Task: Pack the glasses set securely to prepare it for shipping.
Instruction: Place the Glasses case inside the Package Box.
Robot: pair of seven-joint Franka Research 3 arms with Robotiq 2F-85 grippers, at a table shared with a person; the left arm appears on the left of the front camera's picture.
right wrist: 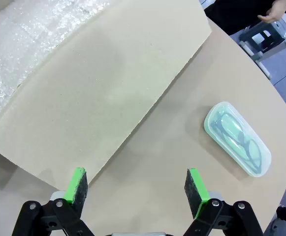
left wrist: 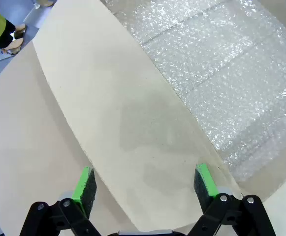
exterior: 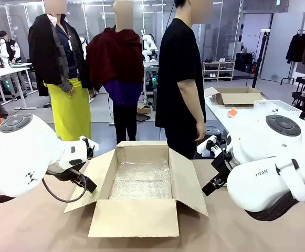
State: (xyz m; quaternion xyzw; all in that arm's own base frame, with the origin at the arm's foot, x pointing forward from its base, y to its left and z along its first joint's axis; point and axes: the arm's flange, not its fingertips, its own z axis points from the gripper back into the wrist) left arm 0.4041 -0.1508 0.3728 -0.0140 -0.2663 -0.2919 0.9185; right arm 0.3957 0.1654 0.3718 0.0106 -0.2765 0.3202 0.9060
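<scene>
Both pairs of jaws stand wide open and hold nothing: the left gripper point(left wrist: 145, 182) hangs over the left flap of the open cardboard box point(exterior: 142, 216), its green pads point(left wrist: 85, 184) spread over bare card. The right gripper point(right wrist: 135, 183) hangs the same way at the outer edge of the box's right flap. The mint green glasses case point(right wrist: 237, 138) lies flat on the brown table point(exterior: 37, 226), just outside that right flap and clear of it. In the right wrist view its long axis runs from upper left to lower right, roughly crosswise to the flap's edge, with one rounded end pointing at the box. Its lid is translucent, and dark-framed glasses show through it. The left wrist view takes in the bubble wrap point(left wrist: 231, 73) lining the box floor, which meets the inner edge of the left flap. The front view gives the whole box, all four flaps folded outward. A person in a black T-shirt point(exterior: 179, 79) stands beyond the box's far wall, one hand point(exterior: 200, 131) hanging at their side.
</scene>
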